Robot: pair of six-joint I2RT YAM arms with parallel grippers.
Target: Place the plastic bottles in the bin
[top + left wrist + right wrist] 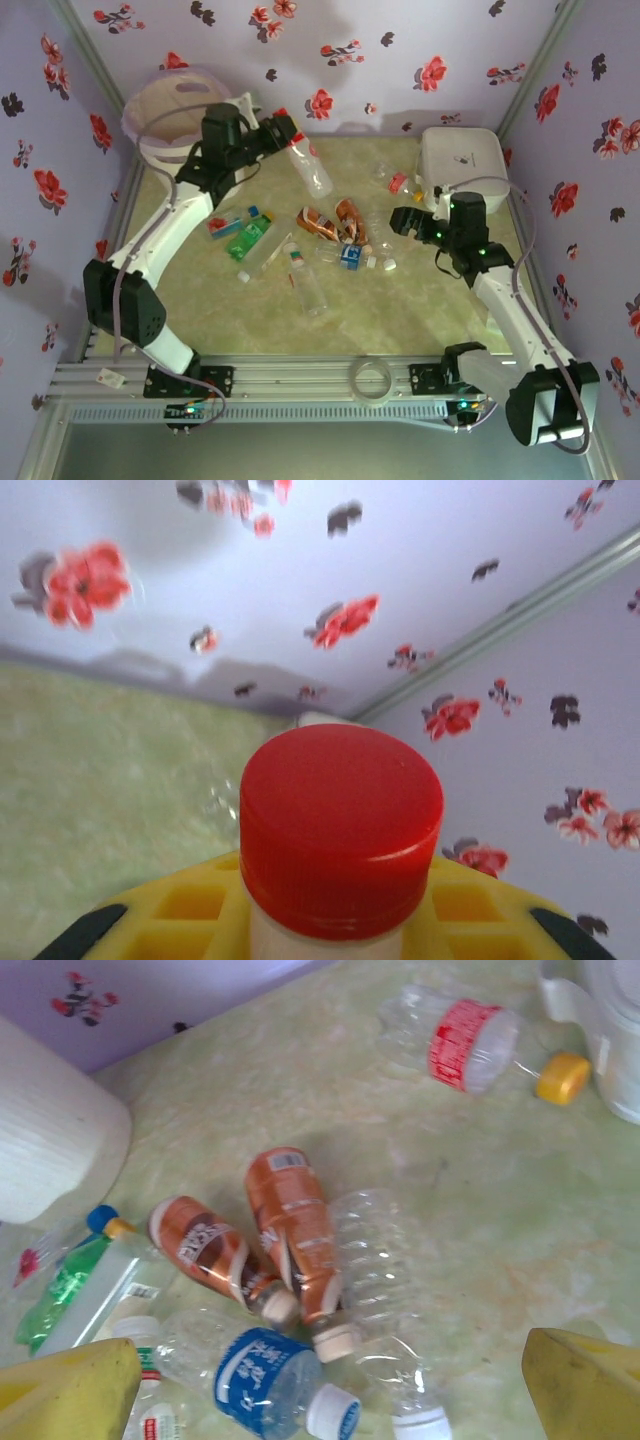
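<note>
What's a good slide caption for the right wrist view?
Right arm's open yellow fingers hover over two orange-brown bottles, a blue-labelled bottle and a red-labelled bottle.

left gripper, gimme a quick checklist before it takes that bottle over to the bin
1. Grip on the bottle: ok, the left gripper is shut just below the red cap.
2. Bottle above the bin: not ok, it hangs over the table beside the bin.
3. Bin opening free: cannot tell, the left arm covers part of it.
4. Right gripper out of the way: ok, it is open, across the table by the loose bottles.
</note>
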